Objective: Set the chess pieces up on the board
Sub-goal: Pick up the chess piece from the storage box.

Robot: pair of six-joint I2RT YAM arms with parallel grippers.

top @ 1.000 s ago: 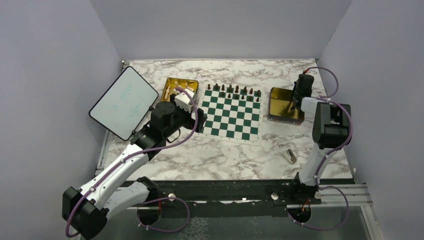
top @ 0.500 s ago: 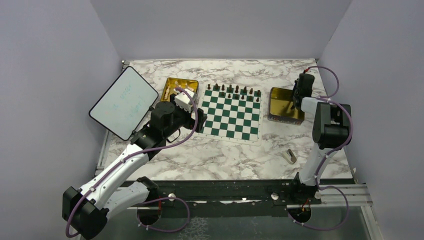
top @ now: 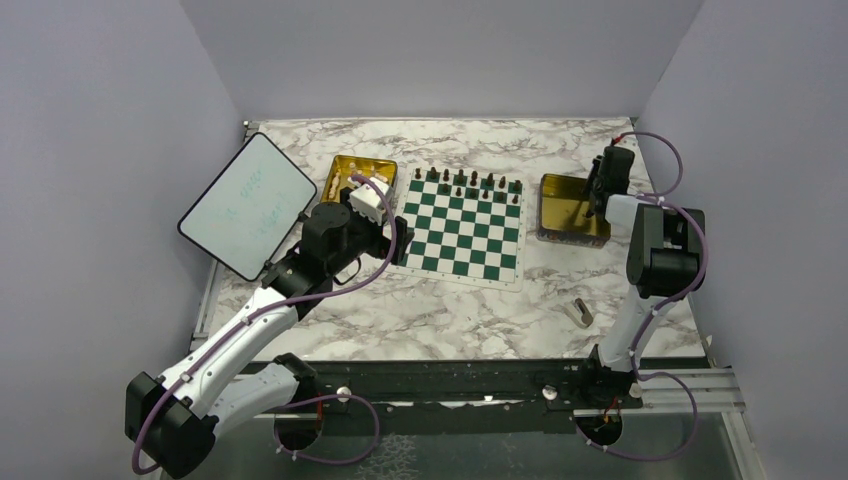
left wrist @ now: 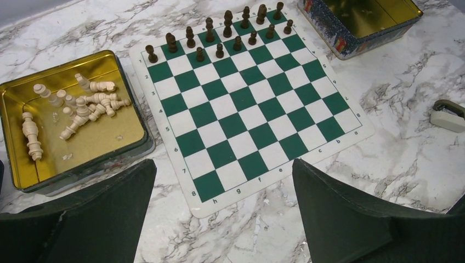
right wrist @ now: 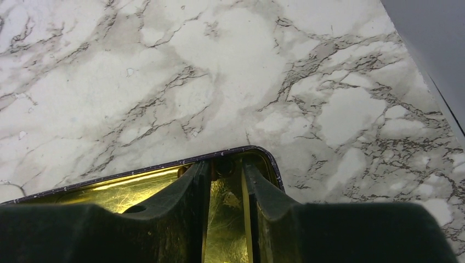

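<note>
The green and white board [top: 465, 225] lies mid-table. Several dark chess pieces [left wrist: 219, 35] stand on its two far rows. Several cream pieces [left wrist: 82, 104] lie loose in the left gold tray [left wrist: 82, 172]. My left gripper [left wrist: 224, 164] is open and empty, above the marble just off the board's near left corner; it also shows in the top view [top: 402, 240]. My right gripper [top: 590, 200] reaches into the right gold tray [top: 560, 205]. In the right wrist view its jaws [right wrist: 226, 164] are part open over a dark chess piece [right wrist: 224, 167] in the tray's far corner.
A rounded white tablet [top: 248, 205] leans at the far left beside the left tray. A small grey-beige block [top: 580, 313] lies on the marble near the right arm. The right tray's wall [left wrist: 351, 44] stands just off the board's right side. Grey walls enclose the table.
My right wrist has shifted slightly to the right over the right tray. The left arm and the pieces on the board have not moved.
</note>
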